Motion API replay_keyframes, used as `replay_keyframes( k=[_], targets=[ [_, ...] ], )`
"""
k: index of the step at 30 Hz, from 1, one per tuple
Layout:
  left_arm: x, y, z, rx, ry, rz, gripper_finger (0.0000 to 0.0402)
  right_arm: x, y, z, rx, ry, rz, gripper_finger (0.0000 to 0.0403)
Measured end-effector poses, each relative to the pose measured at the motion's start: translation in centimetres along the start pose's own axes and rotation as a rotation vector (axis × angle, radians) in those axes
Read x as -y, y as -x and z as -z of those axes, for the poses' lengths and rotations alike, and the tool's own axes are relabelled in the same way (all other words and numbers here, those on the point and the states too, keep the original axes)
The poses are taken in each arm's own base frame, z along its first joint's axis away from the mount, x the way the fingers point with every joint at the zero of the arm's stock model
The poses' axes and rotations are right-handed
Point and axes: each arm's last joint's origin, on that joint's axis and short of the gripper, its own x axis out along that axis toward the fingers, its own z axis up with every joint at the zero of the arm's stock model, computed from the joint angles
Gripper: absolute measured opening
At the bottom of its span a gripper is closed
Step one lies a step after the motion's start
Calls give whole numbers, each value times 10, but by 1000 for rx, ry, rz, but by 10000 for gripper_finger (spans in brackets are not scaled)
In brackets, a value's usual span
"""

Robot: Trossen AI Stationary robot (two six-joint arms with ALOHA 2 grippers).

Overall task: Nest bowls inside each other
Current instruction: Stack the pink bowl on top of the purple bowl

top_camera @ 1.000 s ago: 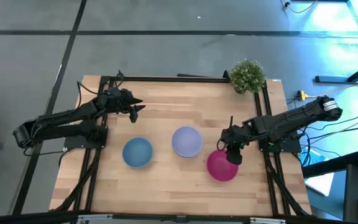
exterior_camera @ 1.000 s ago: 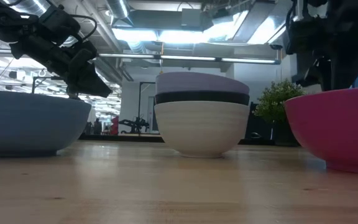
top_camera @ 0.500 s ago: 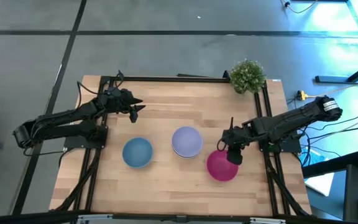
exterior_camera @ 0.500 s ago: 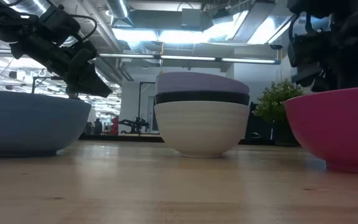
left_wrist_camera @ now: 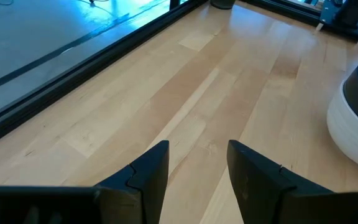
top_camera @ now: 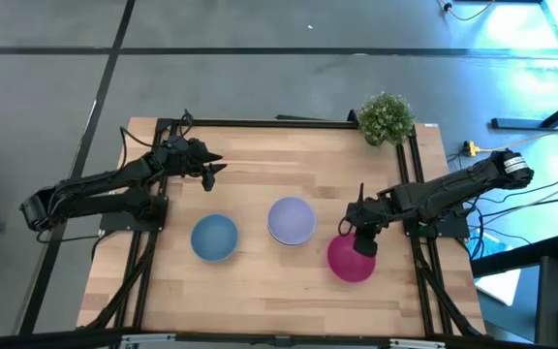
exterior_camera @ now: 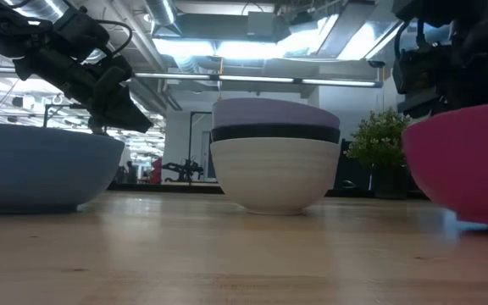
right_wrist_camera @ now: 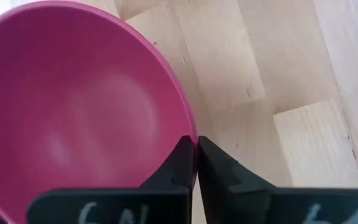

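Note:
The magenta bowl [top_camera: 351, 261] is at the table's right, mouth up, with my right gripper [top_camera: 362, 243] shut on its far rim. A lavender bowl sits in a black one, and that in a white one: this stack [top_camera: 291, 220] stands mid-table [exterior_camera: 275, 157]. The blue bowl [top_camera: 214, 237] rests on its base left of the stack. My left gripper [top_camera: 215, 168] hovers open above the far left of the table, away from all the bowls. My right gripper pinches the magenta bowl's rim [right_wrist_camera: 190, 133] on the side toward the far right, one finger [right_wrist_camera: 178, 163] inside the bowl and one outside. The fingers point down from above. In the low view the bowl [exterior_camera: 468, 169] looks raised a little off the table, mouth up.
A small green potted plant [top_camera: 387, 117] stands at the table's far right corner. Black frame rails [top_camera: 415, 184] run along the table's left, right and far edges. Bare wood lies between the bowls and the near edge.
My right gripper has shut on the magenta bowl's rim. The bowl has shifted slightly toward the table's right and near edges and has come up a little in the low view. The other bowls have stayed put.

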Motion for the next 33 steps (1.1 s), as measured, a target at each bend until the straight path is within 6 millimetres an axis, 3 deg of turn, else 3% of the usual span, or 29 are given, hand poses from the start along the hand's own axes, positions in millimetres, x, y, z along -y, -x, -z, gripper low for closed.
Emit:
replay_keyframes(
  k=[8, 17, 22, 26, 33],
  targets=[
    [0, 0, 0, 0, 0, 0, 158, 3, 11, -14, 44, -39, -2, 8],
    [0, 0, 0, 0, 0, 0, 158, 8, 67, -54, 105, 23, 69, 8],
    [0, 0, 0, 0, -1, 0, 158, 4, 91, -90, 133, 77, 83, 8],
    [0, 0, 0, 0, -1, 0, 158, -1, 89, -125, 122, 149, 89, 8],
    [0, 0, 0, 0, 0, 0, 158, -6, 62, -173, 26, 274, 50, 8]
  ],
)
